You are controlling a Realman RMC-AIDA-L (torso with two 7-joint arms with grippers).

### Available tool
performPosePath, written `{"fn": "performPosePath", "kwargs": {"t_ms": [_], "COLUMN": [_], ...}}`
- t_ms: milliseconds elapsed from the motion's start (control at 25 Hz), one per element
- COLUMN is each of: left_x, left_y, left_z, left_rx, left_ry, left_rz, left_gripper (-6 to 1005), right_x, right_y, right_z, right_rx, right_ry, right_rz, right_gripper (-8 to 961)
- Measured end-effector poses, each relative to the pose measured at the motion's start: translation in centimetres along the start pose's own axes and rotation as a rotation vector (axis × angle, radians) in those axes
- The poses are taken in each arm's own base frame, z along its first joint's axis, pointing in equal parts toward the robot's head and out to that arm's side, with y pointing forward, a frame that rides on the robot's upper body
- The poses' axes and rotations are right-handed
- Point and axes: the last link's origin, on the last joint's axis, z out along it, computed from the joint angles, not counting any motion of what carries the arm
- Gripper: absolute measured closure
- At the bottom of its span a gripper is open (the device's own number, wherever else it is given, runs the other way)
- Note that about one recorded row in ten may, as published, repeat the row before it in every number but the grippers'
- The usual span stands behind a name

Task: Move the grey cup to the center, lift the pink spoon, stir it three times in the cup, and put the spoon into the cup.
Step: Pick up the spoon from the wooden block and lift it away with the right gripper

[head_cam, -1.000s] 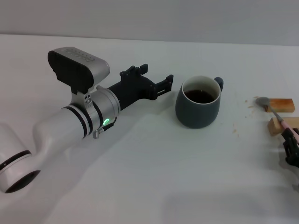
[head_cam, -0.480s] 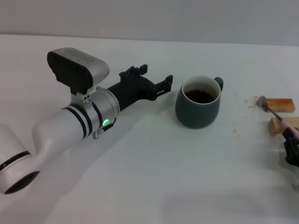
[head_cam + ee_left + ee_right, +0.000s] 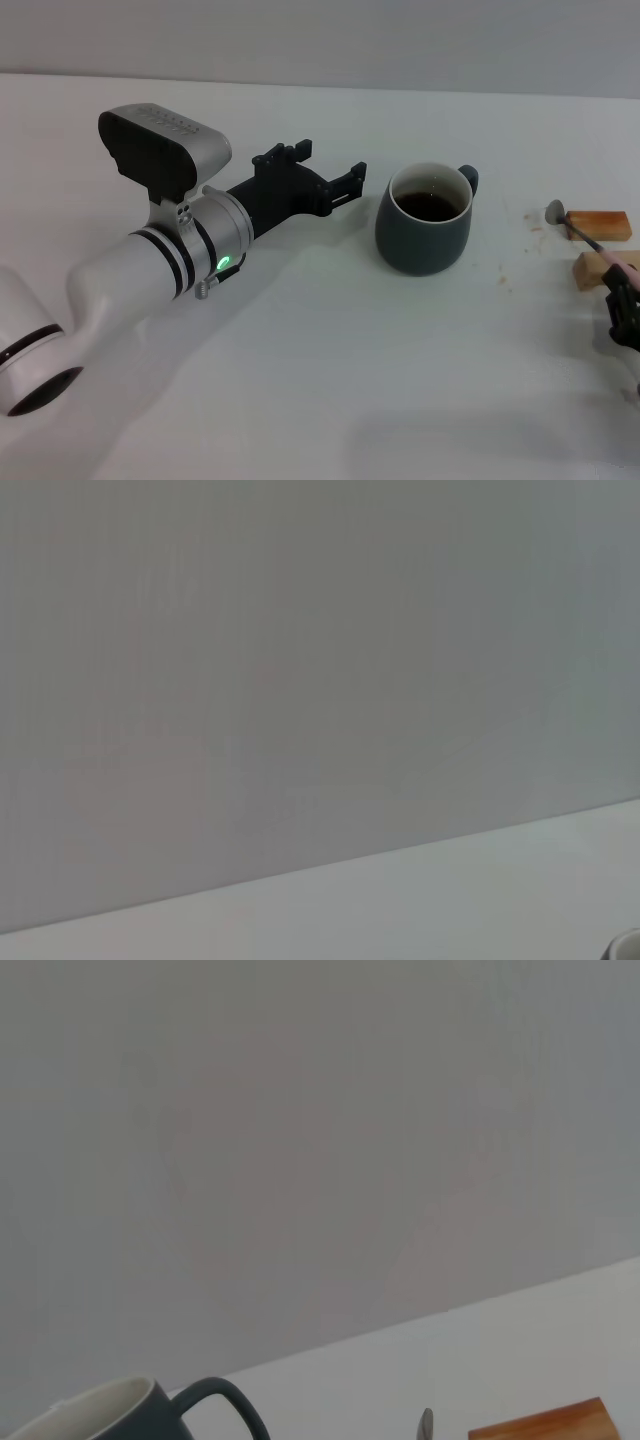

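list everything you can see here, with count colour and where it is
grey cup: one, dark blue-grey with a white inside, dark liquid in it, near the table's middle, handle toward the far right
pink spoon: one, silver bowl and pale pink handle, at the right edge, bowl raised near the far block
wooden blocks: two, tan, at the right edge, one behind the other
table: one, white, under everything
left pincer: one, black, on the silver-white arm, open, just left of the cup, not touching it
right pincer: one, black, at the right edge, at the spoon's handle end
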Motion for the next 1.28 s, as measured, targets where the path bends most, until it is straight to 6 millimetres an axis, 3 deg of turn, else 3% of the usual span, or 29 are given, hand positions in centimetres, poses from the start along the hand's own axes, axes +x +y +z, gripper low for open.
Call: {"fn": "performPosePath", "kwargs": {"t_ms": [640,1280], "left_x": [-0.1,-0.1], "left_y": [-0.3,-0.7], "left_z": [0.0,-0.2], "left_rx": [0.007,0.02], "left_ry": [-0.007,-0.003], "left_rz": [0.005,-0.002], "left_gripper": [160,161], "right_x": [-0.2,-4.6], "right_y": [0.4,-2.3], "right_z": [0.2,-0.6], "right_rx": [-0.043,-0.21], "right_ry": [0.002,-0.036], "right_rz": [0.017,0.091], "right_gripper": [867,867]}}
